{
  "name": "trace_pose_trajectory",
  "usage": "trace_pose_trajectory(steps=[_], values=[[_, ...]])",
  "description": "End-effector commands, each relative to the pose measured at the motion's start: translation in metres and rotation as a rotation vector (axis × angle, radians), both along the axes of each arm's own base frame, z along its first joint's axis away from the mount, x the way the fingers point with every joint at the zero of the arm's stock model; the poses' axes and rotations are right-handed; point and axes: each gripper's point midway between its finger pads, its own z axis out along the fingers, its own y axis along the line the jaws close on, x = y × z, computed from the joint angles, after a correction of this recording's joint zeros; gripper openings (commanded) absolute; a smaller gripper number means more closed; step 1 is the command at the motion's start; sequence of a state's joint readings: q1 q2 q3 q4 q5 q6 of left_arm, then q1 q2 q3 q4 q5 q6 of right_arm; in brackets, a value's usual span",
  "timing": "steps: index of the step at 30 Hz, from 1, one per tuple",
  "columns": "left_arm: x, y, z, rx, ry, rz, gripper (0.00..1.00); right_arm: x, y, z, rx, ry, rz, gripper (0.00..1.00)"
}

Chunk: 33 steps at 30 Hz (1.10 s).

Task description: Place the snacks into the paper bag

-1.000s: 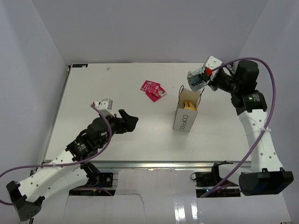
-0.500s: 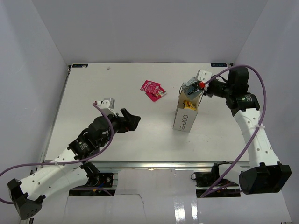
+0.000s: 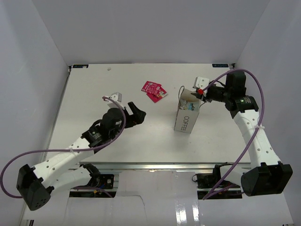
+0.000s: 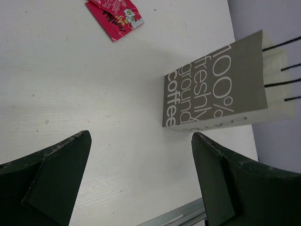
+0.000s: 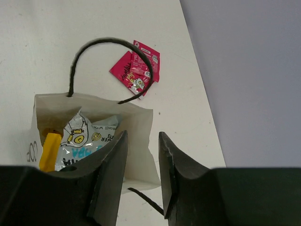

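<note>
Bag holds silver snack, yellow snack. Red snacks on desk. Left claw wide apart, right claw narrowly

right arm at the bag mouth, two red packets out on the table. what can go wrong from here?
1. The right gripper sits low at the paper bag rim, with a handle just under its fingers; pulling out could hook it and tip the bag.
2. The silver-blue packet stands high beside the yellow packet and may block later drops.
3. The red packets overlap, so the open left gripper might lift only one.
</note>
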<state>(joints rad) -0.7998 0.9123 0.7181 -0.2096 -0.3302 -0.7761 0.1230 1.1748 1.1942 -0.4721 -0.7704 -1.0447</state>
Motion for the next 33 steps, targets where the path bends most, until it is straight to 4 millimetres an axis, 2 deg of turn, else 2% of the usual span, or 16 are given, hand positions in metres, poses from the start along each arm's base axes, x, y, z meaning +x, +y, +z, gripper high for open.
trace_pose_trajectory(steps=[1,4,7,9,10,11,13,15,16,22,23,24,25,27,28,33], values=[[0.033,-0.012,0.015,-0.12,0.055,0.054,0.98,-0.003,0.003,0.009,0.009,-0.026,0.019,0.39],[0.06,-0.02,0.022,-0.21,0.116,0.049,0.97,-0.001,0.002,0.023,0.034,-0.028,-0.006,0.4],[0.093,-0.026,0.006,-0.26,0.204,0.092,0.97,0.004,-0.001,0.051,0.086,-0.023,-0.071,0.46],[0.122,-0.03,-0.003,-0.264,0.252,0.149,0.97,0.011,-0.007,0.064,0.132,0.014,-0.147,0.57],[0.132,-0.031,-0.008,-0.272,0.276,0.174,0.97,0.013,-0.01,0.08,0.157,0.005,-0.173,0.75],[0.151,-0.038,-0.019,-0.277,0.323,0.202,0.97,0.018,-0.017,0.082,0.173,0.026,-0.217,0.82],[0.17,-0.041,-0.029,-0.292,0.358,0.219,0.98,0.02,-0.025,0.095,0.236,0.066,-0.272,0.95],[0.199,-0.046,-0.044,-0.32,0.397,0.259,0.98,0.024,-0.04,0.097,0.274,0.098,-0.328,0.98],[0.207,-0.05,-0.048,-0.341,0.408,0.259,0.98,0.027,-0.054,0.096,0.308,0.131,-0.38,0.96],[0.267,-0.067,-0.091,-0.417,0.502,0.325,0.97,0.017,-0.069,0.069,0.39,0.272,-0.405,0.95],[0.274,-0.069,-0.093,-0.42,0.505,0.332,0.97,0.015,-0.068,0.056,0.393,0.306,-0.409,0.95],[0.287,-0.074,-0.08,-0.438,0.479,0.325,0.97,0.014,-0.068,0.052,0.396,0.318,-0.414,0.95],[0.291,-0.075,-0.098,-0.422,0.505,0.341,0.97,0.011,-0.068,0.05,0.401,0.323,-0.415,0.95],[0.304,-0.081,-0.091,-0.447,0.498,0.351,0.97,0.008,-0.067,0.037,0.404,0.356,-0.423,0.95],[0.305,-0.081,-0.107,-0.43,0.531,0.367,0.97,0.007,-0.068,0.036,0.406,0.356,-0.428,0.95],[0.305,-0.078,-0.126,-0.411,0.575,0.409,0.97,0.005,-0.07,0.024,0.412,0.39,-0.447,0.95]])
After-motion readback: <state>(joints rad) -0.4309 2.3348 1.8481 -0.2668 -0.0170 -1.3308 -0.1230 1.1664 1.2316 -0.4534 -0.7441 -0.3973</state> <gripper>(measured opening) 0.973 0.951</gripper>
